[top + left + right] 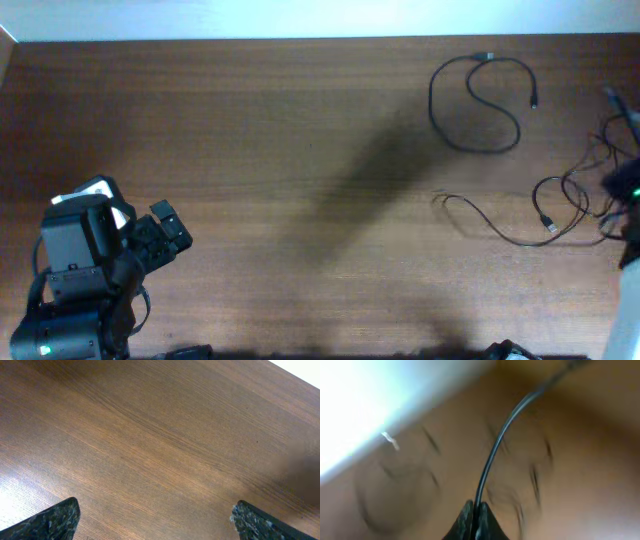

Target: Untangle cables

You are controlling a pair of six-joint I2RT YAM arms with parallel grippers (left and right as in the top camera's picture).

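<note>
Wood table [150, 430], cables [480, 151] all on the right side: a loose loop near the far edge, another strand below it, a tangle at the right edge. Right gripper [476, 514] is pinched tight on one of them. Left gripper [155, 517] gapes wide over bare wood.

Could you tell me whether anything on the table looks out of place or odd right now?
Only the tangled cables at the table's right edge: strands cross in a messy heap, and the right claw is shut on one thin cable. The looped cable lies apart, tidy.
</note>
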